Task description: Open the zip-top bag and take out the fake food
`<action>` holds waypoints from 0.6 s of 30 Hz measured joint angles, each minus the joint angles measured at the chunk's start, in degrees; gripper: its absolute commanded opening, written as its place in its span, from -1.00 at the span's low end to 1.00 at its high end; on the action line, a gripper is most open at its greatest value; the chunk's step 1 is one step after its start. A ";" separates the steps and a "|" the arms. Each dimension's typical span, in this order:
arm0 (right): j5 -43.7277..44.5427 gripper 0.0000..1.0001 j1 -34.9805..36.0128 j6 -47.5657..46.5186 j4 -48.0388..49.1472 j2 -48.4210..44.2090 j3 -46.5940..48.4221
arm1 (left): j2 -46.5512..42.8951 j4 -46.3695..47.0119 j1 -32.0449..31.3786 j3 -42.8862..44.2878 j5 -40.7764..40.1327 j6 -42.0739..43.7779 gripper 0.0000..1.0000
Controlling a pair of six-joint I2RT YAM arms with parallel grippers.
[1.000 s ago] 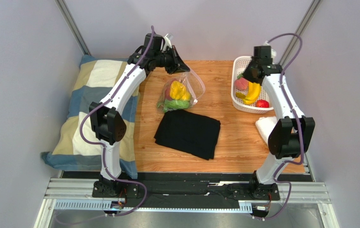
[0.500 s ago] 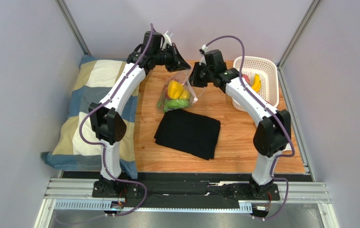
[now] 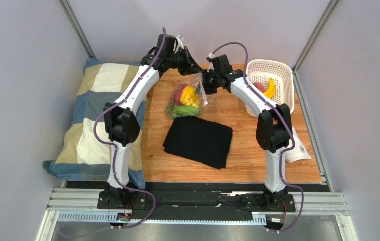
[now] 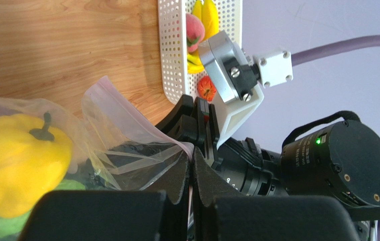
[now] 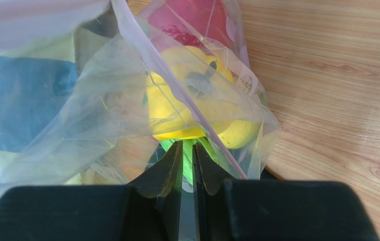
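Overhead: both arms reached to the far middle of the wooden table (image 3: 247, 150), where the left gripper (image 4: 192, 155) and the right gripper (image 5: 187, 148) were close together at the zip-top bag (image 3: 199, 90), the left one at its top edge and the right one lower, at its open side.
Zip-top bag: its filled lower end rested on the table, and its crinkled clear top, with the pinkish strip, was drawn up toward the two grippers.
Left gripper: its fingers were pressed together on a fold of the bag's clear film at the top edge.
Right gripper: its fingers stood almost together with only a thin slit between them. Their tips were right against the bag's film beside the pinkish strip. Whether any film was caught between them could not be told.
Fake food: part of it was inside the bag, namely a yellow pepper (image 5: 197, 110), a red piece (image 5: 177, 22) and green pieces (image 3: 184, 110) at the bottom. The rest lay in the basket, with bananas (image 3: 270, 89), a pink-red fruit (image 4: 194, 30) and a small red fruit (image 4: 207, 89).
White basket (image 3: 277, 63): it stood at the far right of the table, to the right of the bag and apart from it.
Black cloth (image 3: 198, 140): it lay folded flat on the table, just on the near side of the bag.
Checked pillow (image 3: 91, 115): it lay along the table's left edge, under the left arm.
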 measured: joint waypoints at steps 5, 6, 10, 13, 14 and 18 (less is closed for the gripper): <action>-2.54 -0.50 -1.07 -0.31 -0.66 0.79 -0.61 | 1.97 0.48 0.09 1.40 0.04 -1.09 -1.00; -3.08 -0.46 -1.22 -0.11 -0.72 0.79 -0.61 | 1.97 0.55 0.09 1.42 0.07 -1.25 -1.00; -4.52 -0.28 -1.49 2.12 3.02 -1.64 -4.76 | 1.97 1.53 0.07 1.42 1.01 -1.97 -1.00; -4.72 -0.29 -1.49 3.48 5.18 -5.60 -9.64 | 1.95 2.12 0.07 1.42 1.79 -2.12 -1.00; -5.01 -0.31 -1.51 3.63 5.75 -6.32 -10.05 | 1.95 2.25 0.07 1.42 2.03 -2.14 -1.00; -8.76 -0.37 -1.95 3.72 9.64 -7.69 -10.16 | 1.73 3.02 0.07 1.42 3.28 -2.34 -1.00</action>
